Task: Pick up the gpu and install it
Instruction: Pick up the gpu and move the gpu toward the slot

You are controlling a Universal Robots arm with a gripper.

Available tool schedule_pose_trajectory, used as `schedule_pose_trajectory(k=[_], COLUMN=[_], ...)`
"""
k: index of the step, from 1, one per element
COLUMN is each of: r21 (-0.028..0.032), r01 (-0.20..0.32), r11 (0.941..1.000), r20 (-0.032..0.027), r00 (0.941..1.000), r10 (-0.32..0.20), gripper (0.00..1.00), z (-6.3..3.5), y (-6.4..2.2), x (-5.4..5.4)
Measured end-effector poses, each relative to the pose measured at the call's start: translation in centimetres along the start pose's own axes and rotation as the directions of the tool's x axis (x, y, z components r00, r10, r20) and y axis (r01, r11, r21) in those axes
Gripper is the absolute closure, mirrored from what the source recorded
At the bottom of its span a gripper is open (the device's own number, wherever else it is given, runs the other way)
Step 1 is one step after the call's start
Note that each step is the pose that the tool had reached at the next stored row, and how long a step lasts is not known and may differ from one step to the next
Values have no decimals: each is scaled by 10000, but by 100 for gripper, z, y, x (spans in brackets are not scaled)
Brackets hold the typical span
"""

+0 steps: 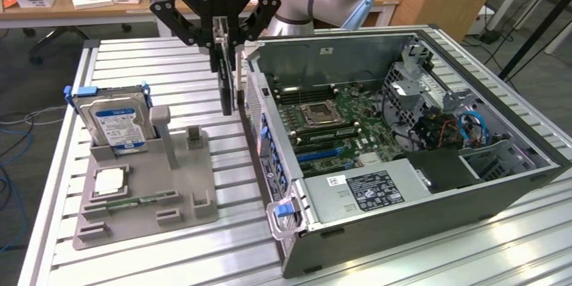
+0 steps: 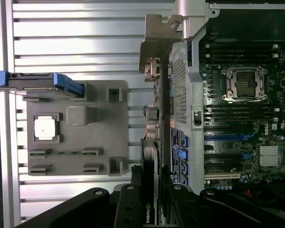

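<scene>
Inspector: Trouble from here, what would cause it?

Operator: Mostly the closeness. The gpu (image 1: 228, 88) hangs above the table (image 1: 161, 259), just beside the outer wall of the open computer case (image 1: 500, 185), in the gap between that wall and the gray parts holder (image 1: 179, 185). Its low edge looks lower than the case rim, so a sideways move could, in his judgement, knock the card against the wall or catch it on the rim.

Inspector: And the grip?

Operator: The claw (image 1: 222, 41) is partly closed, its fingers pinching the card's long top edge and nothing else. In the wrist view the claw (image 2: 149, 202) has the thin edge of the gpu (image 2: 150, 161) squeezed between them. A hold on one edge of a long flat card may let it swing or slide if bumped.

Inspector: Which way does it point?

Operator: Along the case wall. The long axis is about level, the flat faces run roughly along the case wall, and the thin edge faces the exterior view. A silver bracket seems to sit at one end, far from the claw, though that is hard to confirm.

Inspector: Does that suit the board?

Operator: Not as it hangs, he judges. The slots on the motherboard (image 1: 331, 125) run across the card's length, so it could miss them or jam crooked.
</scene>
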State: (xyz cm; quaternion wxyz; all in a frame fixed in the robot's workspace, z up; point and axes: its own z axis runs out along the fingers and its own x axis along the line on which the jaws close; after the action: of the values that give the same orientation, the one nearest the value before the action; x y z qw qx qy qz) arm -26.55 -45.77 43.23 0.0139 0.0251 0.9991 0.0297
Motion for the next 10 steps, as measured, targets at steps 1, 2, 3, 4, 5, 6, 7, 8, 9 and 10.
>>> schedule_pose_trajectory(k=[1, 2, 3, 4, 5, 6, 7, 8, 9, 10], r21=[0, 0, 0, 0, 0, 1, 0, 1, 1, 0], r01=[0, 0, 0, 0, 1, 0, 0, 0, 0, 0], r11=[10000, 10000, 10000, 10000, 10000, 10000, 10000, 10000, 10000, 10000], r20=[0, 0, -1, -1, -1, -1, -1, -1, -1, -1], r00=[10000, 10000, 10000, 10000, 10000, 10000, 10000, 10000, 10000, 10000], r10=[0, 0, 0, 0, -1, 0, 0, 0, 0, 0], gripper=[74, 74, 74, 74, 74, 74, 74, 74, 74, 74], z=[0, 0, 0, 0, 1, 1, 1, 1, 1, 2], y=[0, 1, 1, 1, 2, 2, 2, 3, 3, 3], x=[-7, -14, -21, -28, -35, -42, -48, -55, -61, -68])
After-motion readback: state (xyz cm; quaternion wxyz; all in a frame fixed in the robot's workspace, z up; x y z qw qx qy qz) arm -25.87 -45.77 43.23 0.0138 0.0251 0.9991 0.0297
